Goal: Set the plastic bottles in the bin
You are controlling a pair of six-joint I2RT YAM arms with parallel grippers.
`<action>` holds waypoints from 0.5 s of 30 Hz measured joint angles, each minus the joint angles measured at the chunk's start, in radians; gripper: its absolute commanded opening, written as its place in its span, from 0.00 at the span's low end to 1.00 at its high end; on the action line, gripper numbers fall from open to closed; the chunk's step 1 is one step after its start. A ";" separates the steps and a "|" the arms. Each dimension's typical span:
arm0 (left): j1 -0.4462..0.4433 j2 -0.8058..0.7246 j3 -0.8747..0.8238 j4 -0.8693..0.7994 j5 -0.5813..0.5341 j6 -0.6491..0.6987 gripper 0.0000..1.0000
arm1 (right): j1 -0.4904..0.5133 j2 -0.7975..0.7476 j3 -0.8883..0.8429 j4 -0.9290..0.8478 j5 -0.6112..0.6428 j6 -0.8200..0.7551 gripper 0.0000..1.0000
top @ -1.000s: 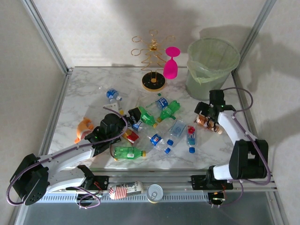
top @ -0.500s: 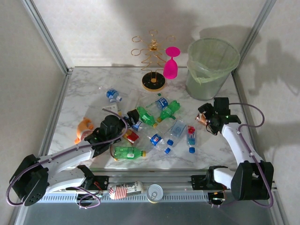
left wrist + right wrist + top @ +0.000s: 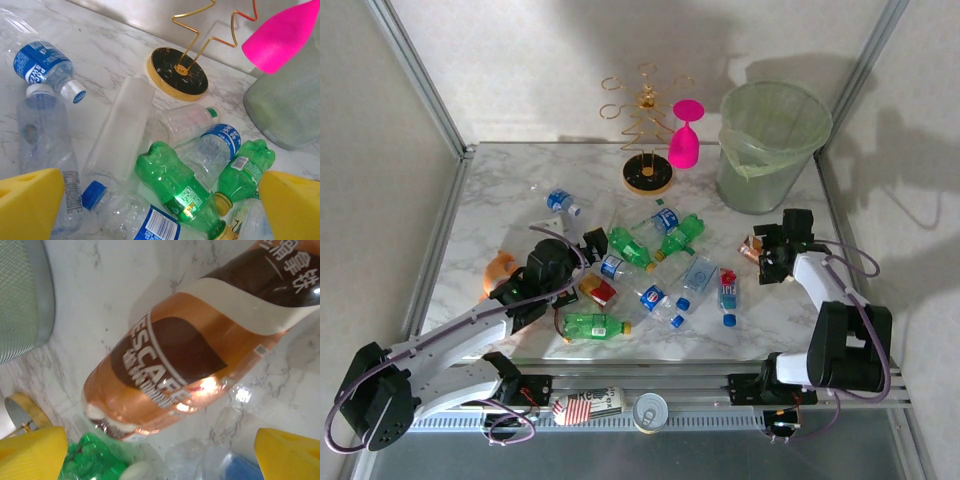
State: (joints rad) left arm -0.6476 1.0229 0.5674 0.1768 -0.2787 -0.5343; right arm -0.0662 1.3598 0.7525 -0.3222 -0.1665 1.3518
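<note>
Bottles not yet binned. The plastic bottles [image 3: 650, 270] lie on their sides, scattered across the middle of the marble table [image 3: 500, 190]. The bin [image 3: 772, 140] stands upright at the far right corner, lined with a pale green bag, and is apart from the main cluster.

Left gripper [image 3: 588, 243]: positioned over the near left edge of the cluster, jaws spread wide, holding nothing. In its wrist view the yellow pads [image 3: 30, 205] sit at the lower corners. A green bottle [image 3: 175, 185] lies between and ahead of them, against a blue-labelled bottle [image 3: 215, 150]. A second green bottle [image 3: 245, 167] lies just to the right. A clear bottle [image 3: 120, 135] with no label lies further ahead, pointing toward the rack base [image 3: 177, 75].

Right gripper [image 3: 762, 255]: low over the table, on the near side of the bin, jaws spread. A brown coffee bottle [image 3: 185, 350] lies on the marble ahead of its pads [image 3: 32, 450]; neither pad touches it in the wrist view.

Other items noted: a pink wine glass [image 3: 683, 140] hangs bowl-down on a gold wire rack [image 3: 642, 100] at the far edge, left of the bin. A can [image 3: 651, 410] stands on the front rail between the arm bases. An orange object [image 3: 500, 270] lies beside the left arm; its nature cannot be told.
</note>
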 measured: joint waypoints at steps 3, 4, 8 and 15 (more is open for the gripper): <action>0.008 0.009 0.024 -0.008 -0.003 -0.001 1.00 | -0.010 0.050 -0.018 0.050 -0.024 0.033 0.94; 0.010 0.012 0.031 -0.011 -0.004 -0.004 1.00 | -0.013 0.063 -0.024 0.066 -0.031 0.040 0.94; 0.019 0.026 0.055 -0.017 -0.010 -0.016 1.00 | -0.037 0.122 -0.036 0.126 -0.055 0.051 0.93; 0.028 0.051 0.085 -0.035 -0.015 -0.053 1.00 | -0.070 0.159 -0.039 0.138 -0.102 0.039 0.81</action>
State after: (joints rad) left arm -0.6197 1.0744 0.6521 0.1413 -0.2935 -0.5877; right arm -0.1360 1.5185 0.7139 -0.1841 -0.2687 1.3907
